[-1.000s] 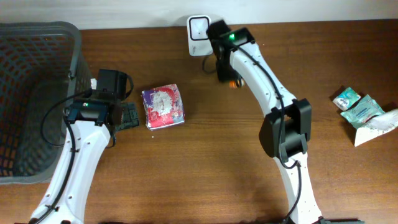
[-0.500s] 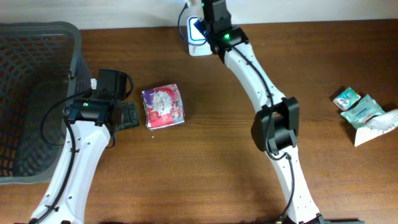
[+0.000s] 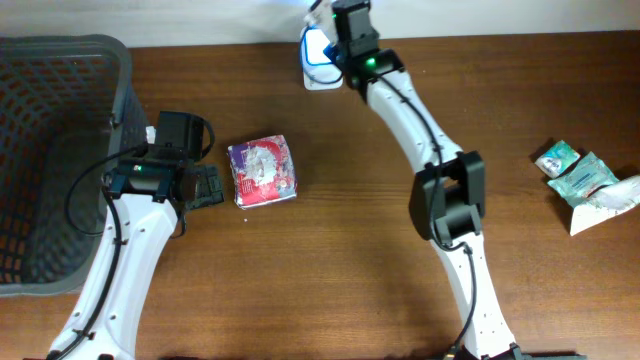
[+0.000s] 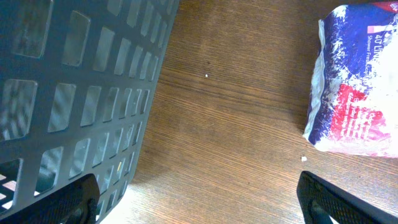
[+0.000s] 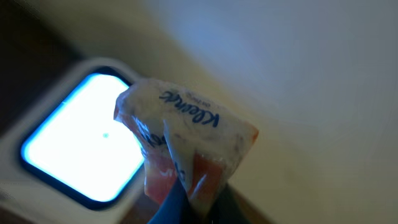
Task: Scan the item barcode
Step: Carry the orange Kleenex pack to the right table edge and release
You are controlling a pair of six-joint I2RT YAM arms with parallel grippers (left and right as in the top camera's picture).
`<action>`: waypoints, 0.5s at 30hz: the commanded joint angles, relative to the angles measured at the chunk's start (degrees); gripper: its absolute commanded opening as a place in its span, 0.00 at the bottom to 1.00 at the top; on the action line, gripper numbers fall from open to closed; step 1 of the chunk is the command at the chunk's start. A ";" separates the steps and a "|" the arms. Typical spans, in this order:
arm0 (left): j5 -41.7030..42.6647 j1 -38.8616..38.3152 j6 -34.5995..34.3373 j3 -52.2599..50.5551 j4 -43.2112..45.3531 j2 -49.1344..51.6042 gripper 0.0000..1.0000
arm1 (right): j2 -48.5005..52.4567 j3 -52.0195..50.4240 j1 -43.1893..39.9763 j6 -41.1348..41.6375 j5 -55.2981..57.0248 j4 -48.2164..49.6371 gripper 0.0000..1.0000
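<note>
My right gripper (image 5: 193, 202) is shut on a small Kleenex tissue pack (image 5: 186, 134), white with orange-red print, held up close in front of the scanner's lit blue-white window (image 5: 81, 140). From overhead the right gripper (image 3: 347, 22) sits at the table's back edge over the white scanner (image 3: 314, 55); the pack itself is hidden there. My left gripper (image 3: 205, 186) rests low over the table beside the basket, open and with nothing in it; in the left wrist view, the left gripper (image 4: 202, 208) shows its black fingertips (image 4: 68, 202) wide apart at the bottom corners.
A grey mesh basket (image 3: 60, 150) fills the left side, its wall (image 4: 74, 81) close to my left fingers. A blue, white and red wrapped pack (image 3: 262, 171) lies just right of the left gripper. More small packs (image 3: 580, 180) lie at the far right.
The right arm swung from beside the scanner to the back edge, bringing the tissue pack before the scanner window, which now glows blue. The left arm stayed put.
</note>
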 commanded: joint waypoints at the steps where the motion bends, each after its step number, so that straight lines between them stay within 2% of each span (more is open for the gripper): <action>1: 0.02 0.22 -0.61 -0.02 0.09 -0.22 0.99 | -10.01 0.02 -4.85 24.44 14.71 -4.02 0.04; 3: 0.02 0.22 -0.61 -0.02 0.09 -0.22 0.99 | -14.71 0.02 -8.50 34.88 17.84 -14.60 0.04; 8: 0.02 0.22 -0.61 -0.02 0.09 -0.22 0.99 | -17.79 -0.11 -20.48 49.51 17.62 -39.30 0.04; 11: 0.02 0.22 -0.61 -0.02 0.09 -0.22 0.99 | -17.79 -1.09 -30.53 57.88 11.08 -47.52 0.04; 15: 0.02 0.22 -0.61 -0.02 0.09 -0.22 0.99 | -17.79 -5.92 -42.71 58.64 -0.87 -48.81 0.05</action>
